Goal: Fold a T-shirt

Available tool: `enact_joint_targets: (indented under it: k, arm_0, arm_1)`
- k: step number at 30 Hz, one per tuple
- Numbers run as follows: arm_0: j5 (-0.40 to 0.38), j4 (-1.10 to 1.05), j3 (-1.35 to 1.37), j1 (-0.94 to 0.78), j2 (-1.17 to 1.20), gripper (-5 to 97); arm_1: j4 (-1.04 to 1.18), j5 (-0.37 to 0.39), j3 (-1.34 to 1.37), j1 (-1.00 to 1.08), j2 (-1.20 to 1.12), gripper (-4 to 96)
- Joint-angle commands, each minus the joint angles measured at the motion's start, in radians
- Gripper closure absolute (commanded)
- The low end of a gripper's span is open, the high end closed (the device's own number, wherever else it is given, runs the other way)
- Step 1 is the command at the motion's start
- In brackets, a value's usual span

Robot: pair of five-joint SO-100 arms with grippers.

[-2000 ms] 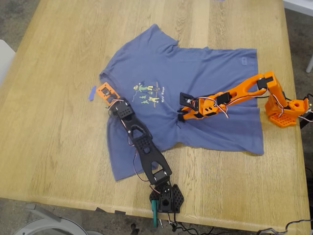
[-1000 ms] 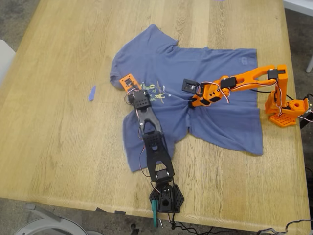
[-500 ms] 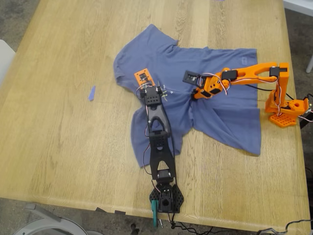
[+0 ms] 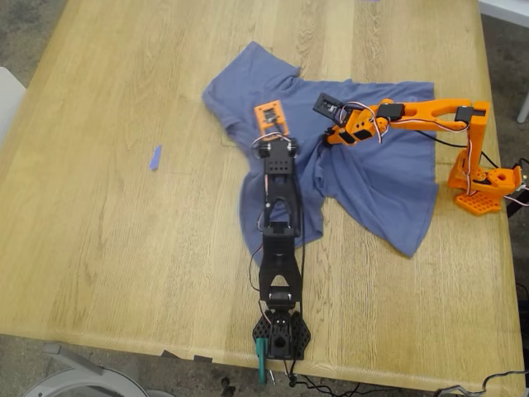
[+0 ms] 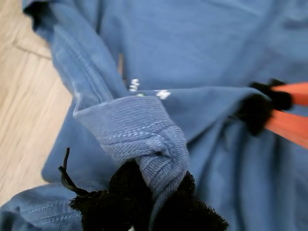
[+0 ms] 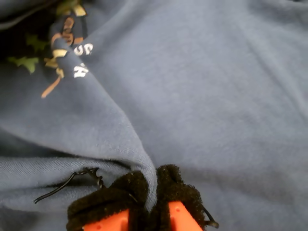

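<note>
The slate-blue cotton T-shirt (image 4: 364, 157) lies bunched on the pale wooden counter (image 4: 99, 215), toward the exterior view's right. My first pincer (image 5: 149, 202), on the black arm (image 4: 277, 223), is clamped on a ribbed hem fold. My second pincer (image 6: 151, 202), on the orange arm (image 4: 413, 112), pinches a fabric ridge beside the chest print (image 6: 62, 48).

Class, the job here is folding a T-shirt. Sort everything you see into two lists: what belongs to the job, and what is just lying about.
Belongs to the job:
- slate-blue cotton T-shirt, bunched on the table
- my first gripper, black-padded, pinching a ribbed hem
- my second gripper, orange with black pads, pinching a fold

Just lying about:
- small blue scrap of tape
- light wooden table, bearing everything
</note>
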Motion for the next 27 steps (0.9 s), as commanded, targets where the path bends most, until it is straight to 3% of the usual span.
enact_joint_targets:
  k: [1, 20, 27]
  arm_0:
    - [-0.003, 0.0, -0.029, 0.094, 0.199, 92]
    - [0.003, -0.091, -0.044, 0.522, 0.206, 92]
    - [0.011, -0.098, -0.239, 0.643, 0.091, 92]
  arm_1:
    - [-0.028, -0.003, -0.067, 0.015, 0.031, 91.3]
    - [-0.117, 0.003, -0.017, 0.098, 0.011, 91.3]
    - [-0.183, 0.006, 0.04, 0.107, -0.009, 91.3]
